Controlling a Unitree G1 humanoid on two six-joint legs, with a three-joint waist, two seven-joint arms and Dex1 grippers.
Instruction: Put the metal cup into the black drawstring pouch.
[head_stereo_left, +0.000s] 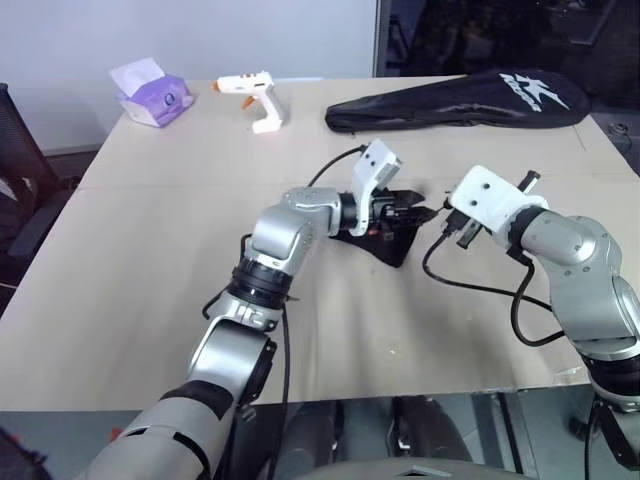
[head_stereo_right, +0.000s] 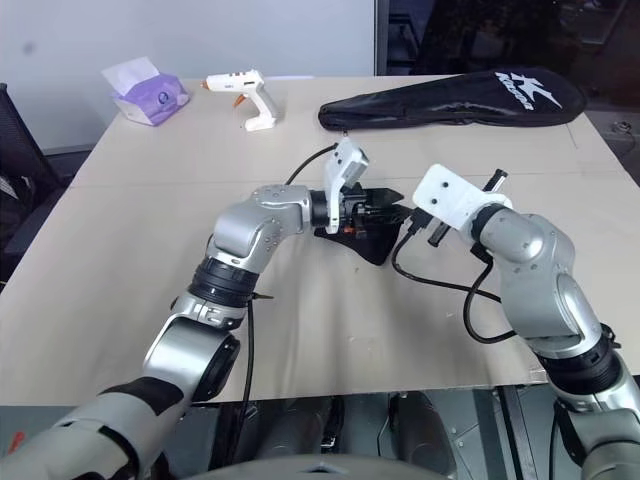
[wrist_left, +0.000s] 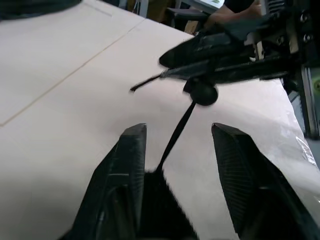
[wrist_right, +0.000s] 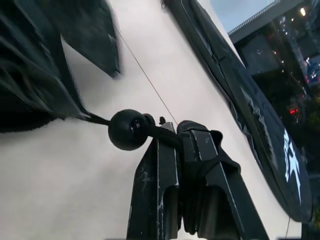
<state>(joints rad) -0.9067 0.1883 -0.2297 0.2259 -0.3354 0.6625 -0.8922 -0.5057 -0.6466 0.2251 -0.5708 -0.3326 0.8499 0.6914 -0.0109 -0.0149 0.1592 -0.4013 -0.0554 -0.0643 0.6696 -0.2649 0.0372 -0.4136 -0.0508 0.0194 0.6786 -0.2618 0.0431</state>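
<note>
The wide beige surface (head_stereo_left: 150, 280) carries most of the things. The largest thing on it is the long black racket bag (head_stereo_left: 470, 100) with white lettering, which lies along the far edge on the robot's right. Far to the left stands a purple tissue box (head_stereo_left: 152, 98) with a white tissue sticking out, and between it and the racket bag lies a white glue gun (head_stereo_left: 250, 95) with an orange tip. Above the middle of the surface hangs the black drawstring pouch (head_stereo_left: 390, 240), a soft dark shape, a little crumpled, between the two arms. The left gripper (wrist_left: 177, 165) reaches over the pouch from the left; its fingers (wrist_left: 125, 170) stand spread apart, with black pouch fabric low between them and a thin black cord (wrist_left: 180, 125) running up through the gap, and I cannot tell if they touch the fabric. The cord runs through a small round black bead (wrist_right: 128, 129). The right gripper (wrist_right: 177, 150) comes from the right side of the pouch; its fingers are pressed together and pinch the cord just behind the bead, so the cord is stretched from the pouch to this gripper. In the left wrist view a person's hand (wrist_left: 235, 12) shows at the far edge, beyond the surface.
</note>
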